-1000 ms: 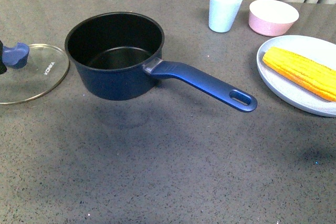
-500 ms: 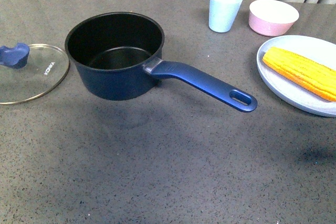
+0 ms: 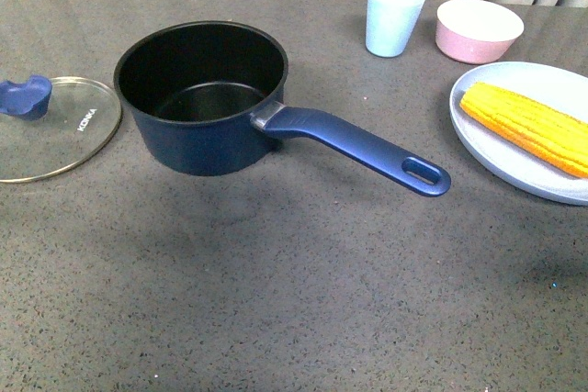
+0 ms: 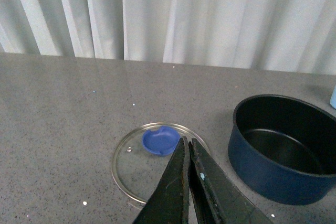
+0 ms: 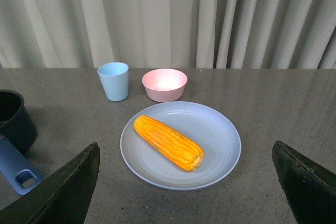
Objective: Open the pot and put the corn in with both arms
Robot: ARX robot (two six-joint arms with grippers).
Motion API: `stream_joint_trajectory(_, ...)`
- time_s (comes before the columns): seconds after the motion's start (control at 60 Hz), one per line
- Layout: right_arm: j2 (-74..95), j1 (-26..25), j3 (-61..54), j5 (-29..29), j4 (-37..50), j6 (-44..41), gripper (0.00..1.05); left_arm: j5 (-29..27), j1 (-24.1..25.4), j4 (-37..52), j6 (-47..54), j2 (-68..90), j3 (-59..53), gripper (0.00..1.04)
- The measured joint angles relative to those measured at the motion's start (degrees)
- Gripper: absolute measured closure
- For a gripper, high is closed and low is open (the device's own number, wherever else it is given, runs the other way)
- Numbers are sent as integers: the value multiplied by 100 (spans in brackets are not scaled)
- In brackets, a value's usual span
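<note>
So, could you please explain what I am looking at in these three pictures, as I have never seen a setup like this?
This is a robot with two arms, each ending in an end effector. The front view comes from a camera on its body, looking over a grey table; neither arm shows there. On the table are a dark blue pot, open and empty, with its glass lid lying beside it, a pale blue cup, a pink bowl and a plate carrying a corn cob. The other two pictures come from cameras on the wrists. The left end effector is shut, holds nothing and points toward the lid. The right end effector is wide open and empty, and faces the corn.
</note>
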Motion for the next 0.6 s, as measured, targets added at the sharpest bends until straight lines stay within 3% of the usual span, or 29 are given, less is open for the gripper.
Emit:
stream_joint_trajectory(0.333,0,0,0,0,0,2,9,0,0,-1622,2,-1858,-11,103)
stream_joint_trajectory(0.6,0,0,0,0,0,2,9,-2,0,-2417,2,-2691,-11,103)
